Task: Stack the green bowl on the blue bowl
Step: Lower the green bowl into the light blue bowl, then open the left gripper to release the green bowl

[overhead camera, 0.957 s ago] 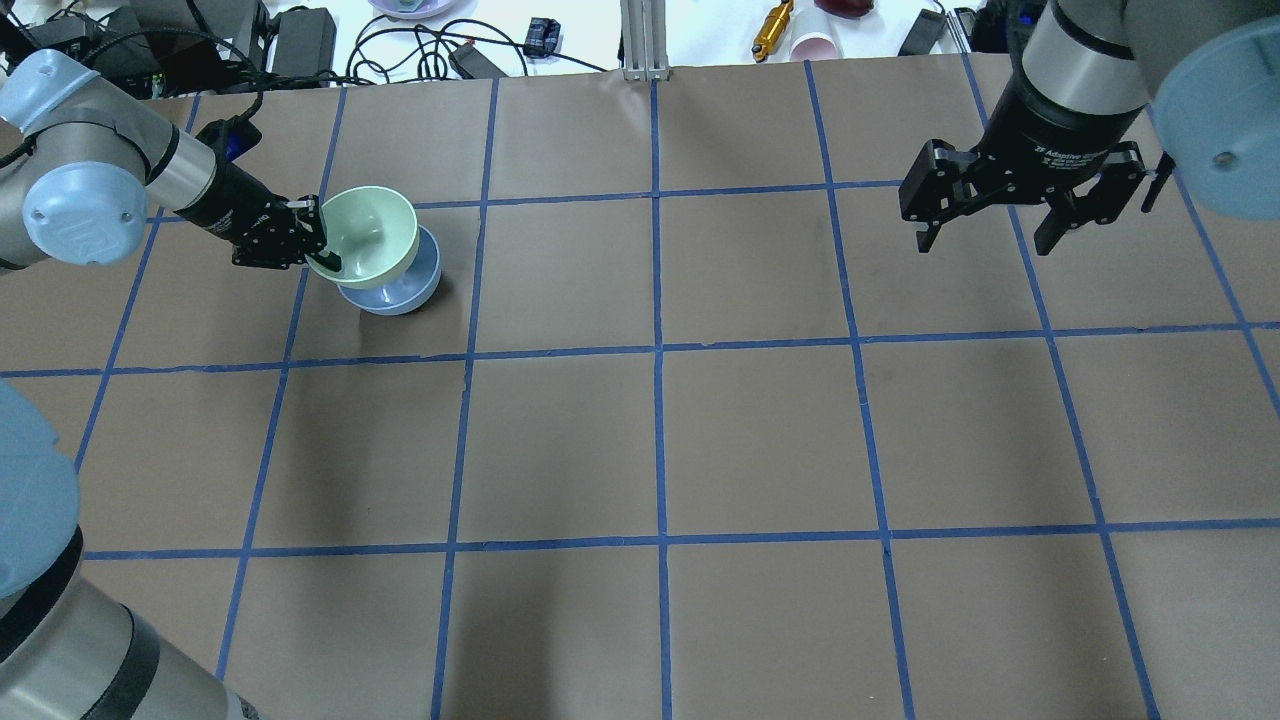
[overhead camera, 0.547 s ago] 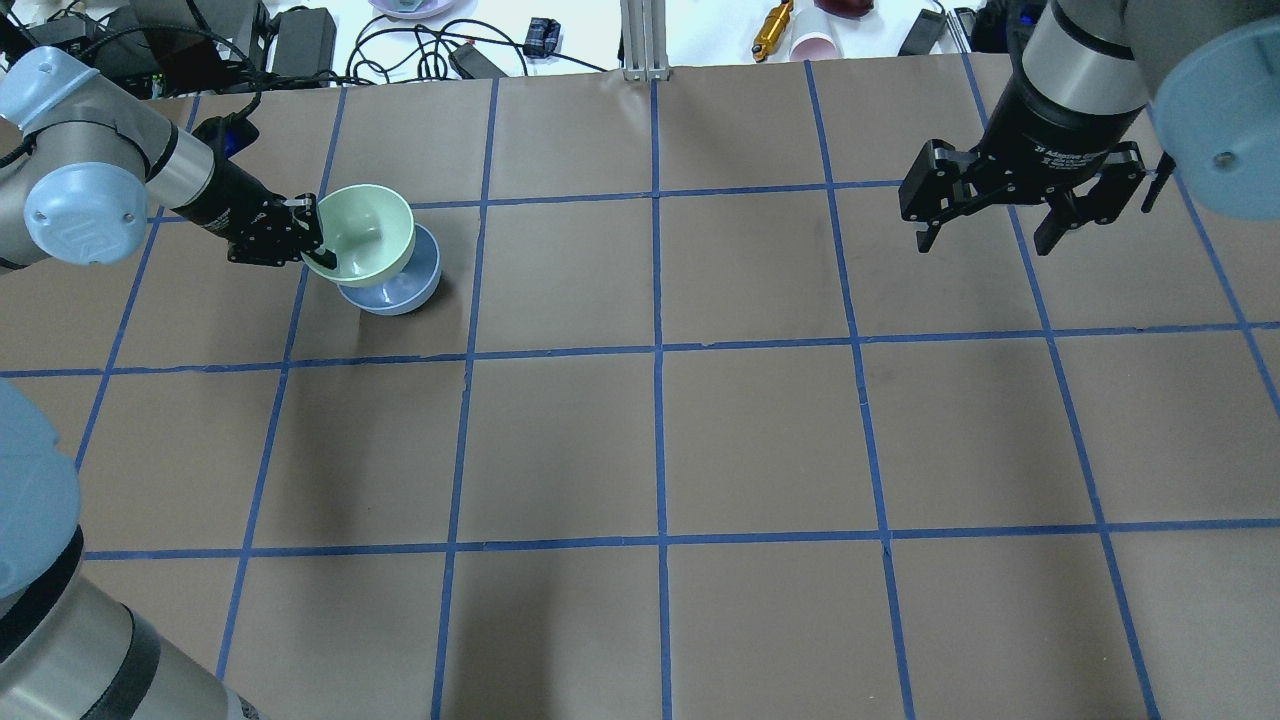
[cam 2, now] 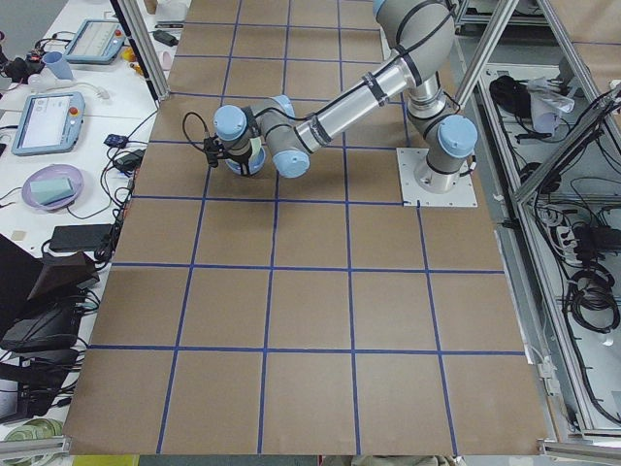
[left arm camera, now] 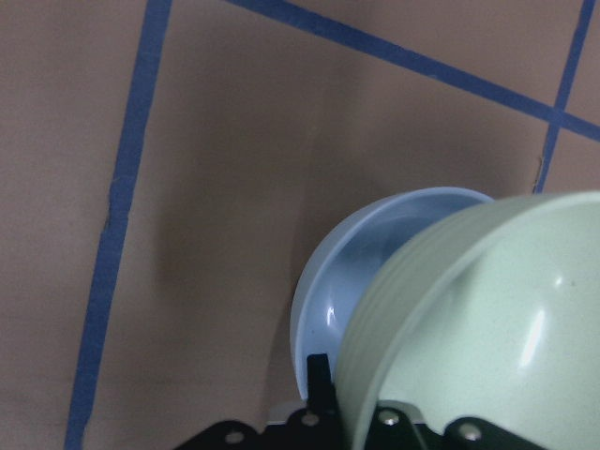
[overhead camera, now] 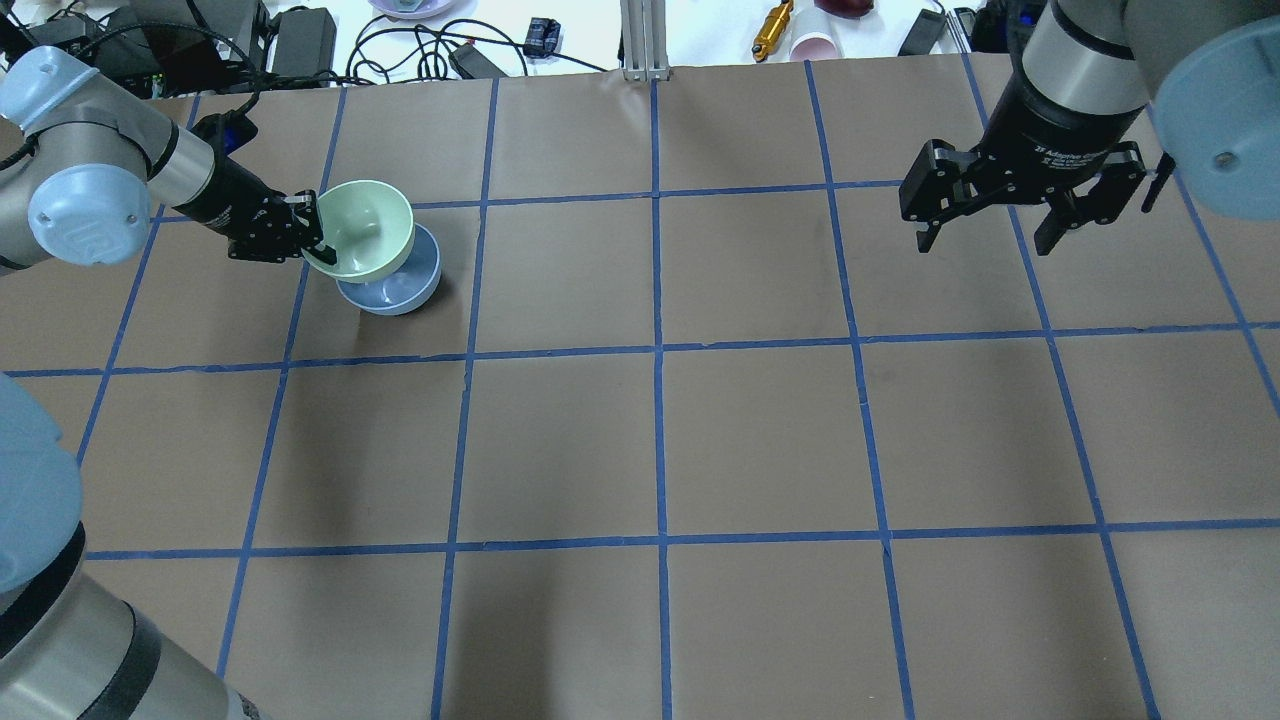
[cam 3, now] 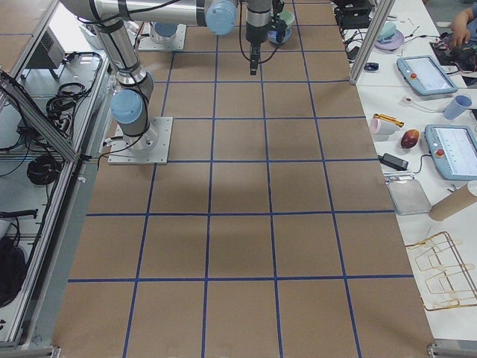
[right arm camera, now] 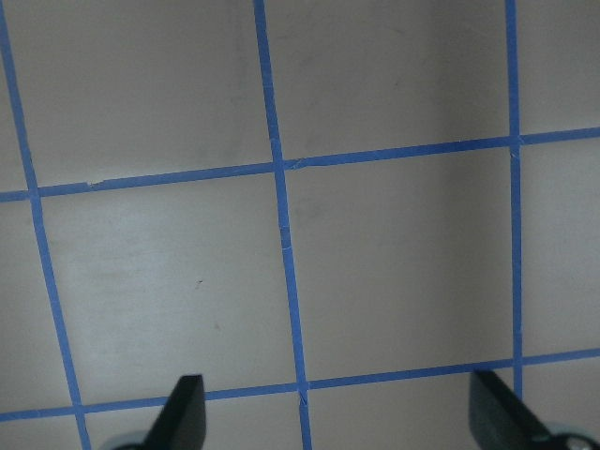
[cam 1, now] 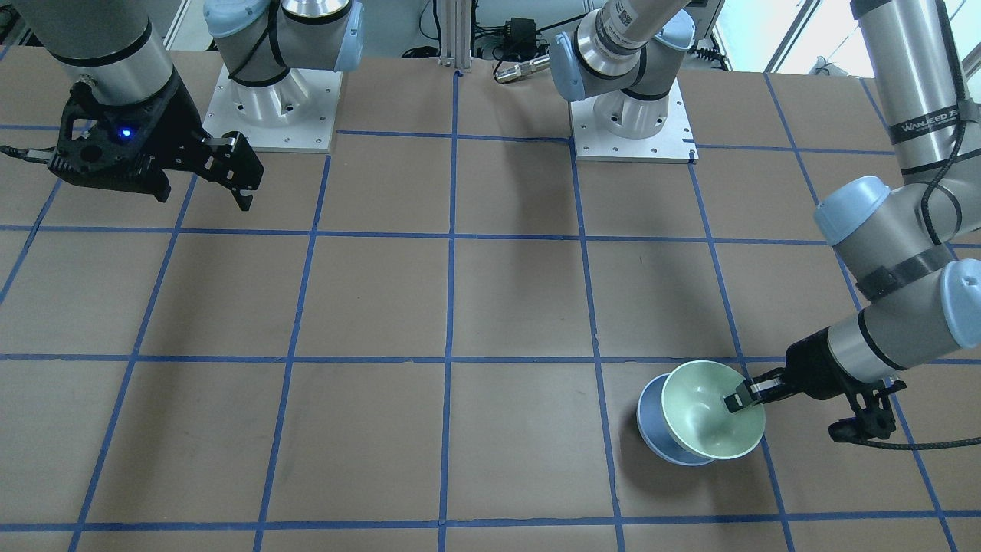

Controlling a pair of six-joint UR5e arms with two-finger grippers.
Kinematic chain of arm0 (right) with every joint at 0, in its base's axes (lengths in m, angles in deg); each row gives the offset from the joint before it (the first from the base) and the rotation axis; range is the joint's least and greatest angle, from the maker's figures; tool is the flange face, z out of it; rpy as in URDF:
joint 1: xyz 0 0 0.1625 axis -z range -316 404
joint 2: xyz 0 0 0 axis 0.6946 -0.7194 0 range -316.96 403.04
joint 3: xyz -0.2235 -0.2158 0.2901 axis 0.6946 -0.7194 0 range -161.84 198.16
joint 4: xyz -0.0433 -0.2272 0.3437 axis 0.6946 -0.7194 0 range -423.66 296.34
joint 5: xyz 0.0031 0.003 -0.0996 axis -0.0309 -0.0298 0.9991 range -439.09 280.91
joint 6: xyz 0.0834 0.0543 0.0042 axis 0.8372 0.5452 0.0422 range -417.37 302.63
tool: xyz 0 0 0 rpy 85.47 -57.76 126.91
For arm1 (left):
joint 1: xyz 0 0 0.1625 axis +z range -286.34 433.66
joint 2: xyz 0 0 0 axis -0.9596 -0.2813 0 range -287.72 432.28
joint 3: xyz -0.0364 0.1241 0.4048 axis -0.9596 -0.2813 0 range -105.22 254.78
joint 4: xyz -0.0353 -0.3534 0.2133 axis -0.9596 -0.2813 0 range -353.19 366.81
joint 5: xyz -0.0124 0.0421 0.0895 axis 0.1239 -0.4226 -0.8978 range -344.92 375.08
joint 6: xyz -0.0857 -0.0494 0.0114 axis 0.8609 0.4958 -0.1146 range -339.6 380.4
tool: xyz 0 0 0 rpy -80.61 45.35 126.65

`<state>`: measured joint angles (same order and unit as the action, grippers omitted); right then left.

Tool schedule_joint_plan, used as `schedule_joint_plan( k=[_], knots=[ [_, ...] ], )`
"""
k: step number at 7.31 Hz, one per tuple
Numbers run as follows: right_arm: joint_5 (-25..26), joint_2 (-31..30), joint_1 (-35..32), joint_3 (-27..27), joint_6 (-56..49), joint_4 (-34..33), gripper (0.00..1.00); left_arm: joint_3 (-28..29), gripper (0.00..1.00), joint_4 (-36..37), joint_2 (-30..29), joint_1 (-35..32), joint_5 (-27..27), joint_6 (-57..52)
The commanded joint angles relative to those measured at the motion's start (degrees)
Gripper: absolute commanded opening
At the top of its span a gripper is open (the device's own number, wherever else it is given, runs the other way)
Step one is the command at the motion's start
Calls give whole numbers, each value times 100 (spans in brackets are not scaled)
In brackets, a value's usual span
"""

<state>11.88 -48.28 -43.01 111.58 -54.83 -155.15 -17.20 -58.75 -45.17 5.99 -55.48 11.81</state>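
The pale mint-green bowl (overhead camera: 365, 228) is pinched at its rim by my left gripper (overhead camera: 318, 243), tilted and held just above the periwinkle-blue bowl (overhead camera: 400, 288), which sits on the brown table at the far left. In the front-facing view the green bowl (cam 1: 709, 410) overlaps the blue bowl (cam 1: 651, 429), with my left gripper (cam 1: 737, 399) on its right rim. The left wrist view shows the green bowl (left arm camera: 506, 319) over the blue bowl (left arm camera: 347, 281). My right gripper (overhead camera: 990, 235) is open and empty, high over the far right of the table.
The brown table (overhead camera: 660, 440) carries a grid of blue tape. Cables, chargers, a pink cup (overhead camera: 815, 45) and a yellow tool (overhead camera: 772, 28) lie beyond its far edge. An aluminium post (overhead camera: 645, 40) stands at the back middle.
My left gripper has held the green bowl almost still; it stays over the blue bowl. The right arm has not moved.
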Motion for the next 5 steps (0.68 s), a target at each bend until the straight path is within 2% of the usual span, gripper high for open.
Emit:
schedule_joint_plan(
  k=[1,2,3,4,5],
  knots=[
    [0,0,0,0,0,0,100,4,3,26,-23,-9,7,50],
    [0,0,0,0,0,0,100,4,13,26,-23,-9,16,15],
    [0,0,0,0,0,0,100,13,38,26,-23,-9,7,24],
    [-9,0,0,0,0,0,100,5,95,26,-14,-17,16,50],
    [0,0,0,0,0,0,100,4,100,26,-14,-18,25,120]
  ],
)
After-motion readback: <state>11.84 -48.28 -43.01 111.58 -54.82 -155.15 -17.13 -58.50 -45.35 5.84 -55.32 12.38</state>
